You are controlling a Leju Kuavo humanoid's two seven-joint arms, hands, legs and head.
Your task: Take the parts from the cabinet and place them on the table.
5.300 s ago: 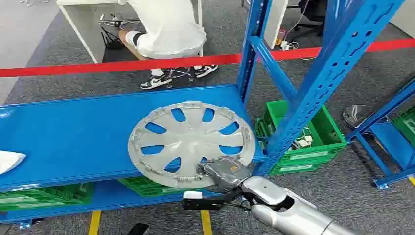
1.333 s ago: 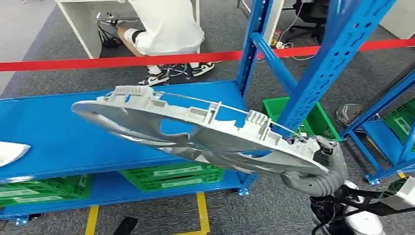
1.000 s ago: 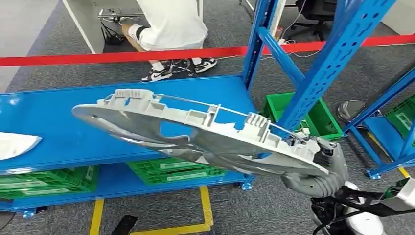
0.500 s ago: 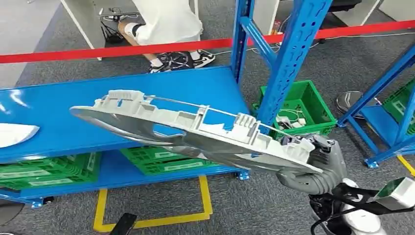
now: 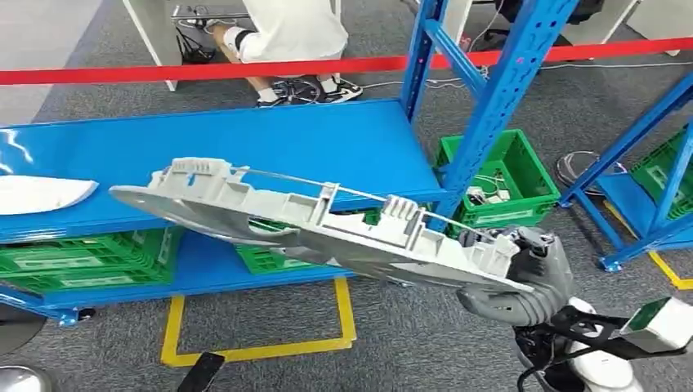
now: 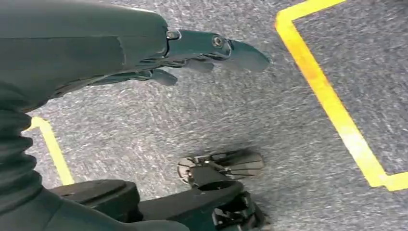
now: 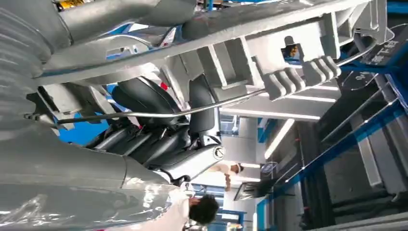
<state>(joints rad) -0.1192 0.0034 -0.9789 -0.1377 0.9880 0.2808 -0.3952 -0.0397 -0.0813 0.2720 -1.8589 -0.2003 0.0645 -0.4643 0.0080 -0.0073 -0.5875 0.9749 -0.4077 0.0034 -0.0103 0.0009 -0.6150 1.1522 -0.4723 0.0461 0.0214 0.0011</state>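
**Hubcap lifted clear of the blue rack**

The floor was grey carpet marked with yellow tape (image 5: 260, 347). A blue shelf (image 5: 245, 159) of the steel cabinet stretched across the room, with green crates (image 5: 90, 261) stowed on the level below and another green crate (image 5: 498, 184) beside the blue upright (image 5: 502, 98). A red barrier tape (image 5: 204, 72) ran behind the rack, and a person in white (image 5: 294, 28) sat at a desk beyond it. A white part (image 5: 41, 193) lay at the shelf's left end.

The right hand (image 5: 516, 282) gripped the silver hubcap (image 5: 302, 229) by its rim, holding it tilted in the air in front of the shelf, apart from it. The left hand (image 6: 192, 50) hung over the carpet holding nothing, its fingers stretched out loosely.

About five seconds before, the hubcap had lain flat on the shelf with the hand at its near edge; now it was off the shelf. The whole view had shifted too, so the camera had moved back from the rack.
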